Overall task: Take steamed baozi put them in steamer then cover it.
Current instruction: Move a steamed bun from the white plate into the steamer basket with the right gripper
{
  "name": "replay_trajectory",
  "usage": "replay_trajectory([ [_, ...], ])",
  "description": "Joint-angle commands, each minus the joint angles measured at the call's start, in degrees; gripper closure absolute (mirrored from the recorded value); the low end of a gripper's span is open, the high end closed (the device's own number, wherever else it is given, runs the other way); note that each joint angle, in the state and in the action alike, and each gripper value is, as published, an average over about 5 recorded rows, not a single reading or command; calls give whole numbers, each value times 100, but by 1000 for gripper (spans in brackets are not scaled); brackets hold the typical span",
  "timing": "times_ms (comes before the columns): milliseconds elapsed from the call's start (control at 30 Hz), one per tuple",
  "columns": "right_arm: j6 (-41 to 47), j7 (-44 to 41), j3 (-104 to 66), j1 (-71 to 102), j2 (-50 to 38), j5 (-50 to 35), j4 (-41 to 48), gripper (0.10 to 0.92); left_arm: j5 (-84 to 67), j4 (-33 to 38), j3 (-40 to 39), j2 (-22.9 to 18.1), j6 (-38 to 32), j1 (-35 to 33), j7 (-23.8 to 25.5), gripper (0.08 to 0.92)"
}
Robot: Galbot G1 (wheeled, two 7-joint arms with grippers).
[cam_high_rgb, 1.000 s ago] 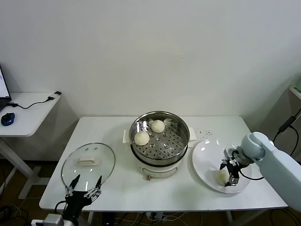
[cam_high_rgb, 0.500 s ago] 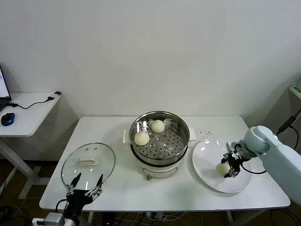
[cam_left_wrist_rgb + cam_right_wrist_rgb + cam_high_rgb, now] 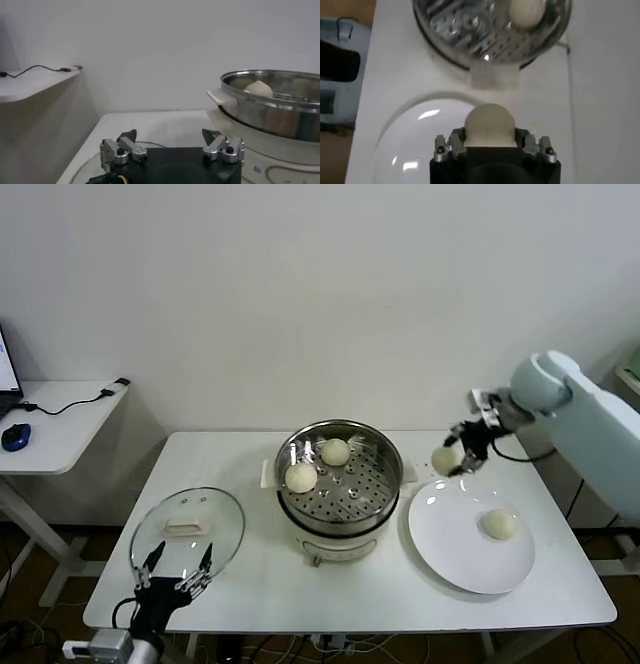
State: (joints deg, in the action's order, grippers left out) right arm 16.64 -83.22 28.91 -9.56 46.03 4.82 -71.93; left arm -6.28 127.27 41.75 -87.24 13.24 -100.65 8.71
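one steamed baozi (image 3: 446,457) is pinched between the fingers of the right gripper (image 3: 460,457) and held in the air above the far edge of the white plate (image 3: 450,539), between plate and steamer (image 3: 340,474). two buns (image 3: 301,477) are seen on the steamer's perforated floor, and another (image 3: 499,524) lies on the plate. the left gripper (image 3: 176,569) is held spread at the near rim of the cover (image 3: 188,533), which lies flat on the table (image 3: 250,589).
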Motion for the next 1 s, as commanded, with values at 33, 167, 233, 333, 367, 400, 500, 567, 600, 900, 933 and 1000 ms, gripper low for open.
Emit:
replay_trajectory([
  [33,-1904,-115,1779,-1995,1767,-1333,1363,381,-40,29,10,-55,-22,49,-40,177],
  [167,-4077,298,2450,-1932,2220,-1623,1730,384,-83,31,38,-107,-25,52,-61,177],
  [233,-4698,447,2546,-1808,2279,-1061,1524,385,-109,31,61,-125,-24,51,-69,177],
  [333,-5285,498,2601,-1610,2201,10,964,382,-126,32,96,-157,-26,56,-76,177],
  [367,-5482,463,2643,-1562,2173,227,814,381,-129,33,104,-168,-26,60,-77,177],
  [400,-5687,413,2693,-1522,2151,406,673,381,-132,33,111,-179,-26,64,-79,177],
  [500,-6132,330,2849,-1464,2151,635,407,381,-137,33,118,-206,-29,72,-81,177],
  [567,-6316,283,2903,-1439,2207,745,295,381,-144,33,121,-219,-31,75,-82,177],
  [600,-6395,249,2913,-1424,2249,800,255,381,-151,33,123,-224,-31,76,-84,177],
  [900,-6664,-89,3078,-1326,2596,950,32,380,-188,33,122,-211,-35,144,-84,177],
  [933,-6664,-99,3117,-1309,2610,954,15,380,-191,34,120,-203,-39,153,-83,177],
  [1000,-6664,-114,3187,-1268,2636,963,-16,380,-205,34,119,-192,-43,169,-82,177],
])
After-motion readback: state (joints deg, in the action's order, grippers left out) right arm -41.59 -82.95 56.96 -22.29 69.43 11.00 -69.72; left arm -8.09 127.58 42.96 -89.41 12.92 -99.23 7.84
